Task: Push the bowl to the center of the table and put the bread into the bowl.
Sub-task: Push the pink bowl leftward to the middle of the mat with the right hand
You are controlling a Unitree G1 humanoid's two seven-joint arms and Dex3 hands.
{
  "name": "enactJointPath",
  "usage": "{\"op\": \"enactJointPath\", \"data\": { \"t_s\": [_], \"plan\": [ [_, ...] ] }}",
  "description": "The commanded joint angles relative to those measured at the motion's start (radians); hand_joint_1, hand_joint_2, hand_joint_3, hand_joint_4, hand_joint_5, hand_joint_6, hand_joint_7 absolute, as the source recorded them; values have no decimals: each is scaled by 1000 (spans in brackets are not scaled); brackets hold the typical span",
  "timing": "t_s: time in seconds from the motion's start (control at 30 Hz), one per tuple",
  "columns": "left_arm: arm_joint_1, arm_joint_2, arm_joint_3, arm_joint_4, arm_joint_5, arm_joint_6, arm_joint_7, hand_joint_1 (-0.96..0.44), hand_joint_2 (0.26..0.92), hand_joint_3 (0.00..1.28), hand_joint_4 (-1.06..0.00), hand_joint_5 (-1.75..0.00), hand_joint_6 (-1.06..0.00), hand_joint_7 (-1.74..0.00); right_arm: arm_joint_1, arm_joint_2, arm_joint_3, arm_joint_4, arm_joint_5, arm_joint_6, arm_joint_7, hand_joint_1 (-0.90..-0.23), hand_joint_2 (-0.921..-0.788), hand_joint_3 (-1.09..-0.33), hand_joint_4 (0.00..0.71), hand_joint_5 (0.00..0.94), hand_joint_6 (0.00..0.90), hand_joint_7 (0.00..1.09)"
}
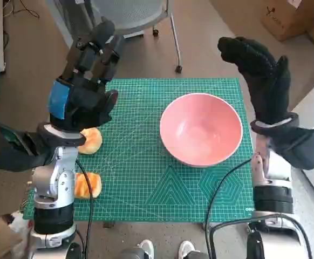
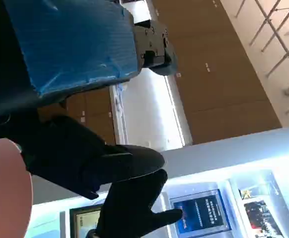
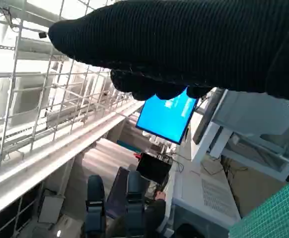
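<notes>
Bowl: the pink bowl sits on the green mat, right of the mat's middle.
Bread: one roll lies at the mat's left edge, partly under the left hand; a second roll lies nearer the robot.
Left hand: the left hand is raised, fingers apart, holding nothing.
Right hand: the right hand is raised beside the bowl, fingers spread and empty.
Bench: the bench shows pale at the right.

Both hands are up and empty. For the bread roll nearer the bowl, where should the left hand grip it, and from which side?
Probably from straight above, fingers closing across the middle of the bread roll. It is a low, rounded bun lying flat on the green mat, with no handle or edge. The left hand is raised high, partly hiding it.
</notes>
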Motion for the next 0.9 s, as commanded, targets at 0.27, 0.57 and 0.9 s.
{"op": "enactJointPath", "data": {
  "t_s": [0.27,0.57,0.9],
  "plan": [
    [-2,8,6,-12,-7,12,-10,-446,682,601,-52,-3,1,-621,28,7,-6,-3,15,14,7,-610,-921,-489,260,3,405,1],
    [-3,9,11,-13,-10,16,-15,-449,680,605,-52,-3,1,-612,26,8,-6,1,18,8,7,-602,-921,-485,264,4,405,1],
    [-4,9,11,-16,-2,13,-11,-449,678,607,-53,-4,1,-607,26,8,-6,1,17,5,5,-601,-921,-486,264,3,400,0]
  ]
}}
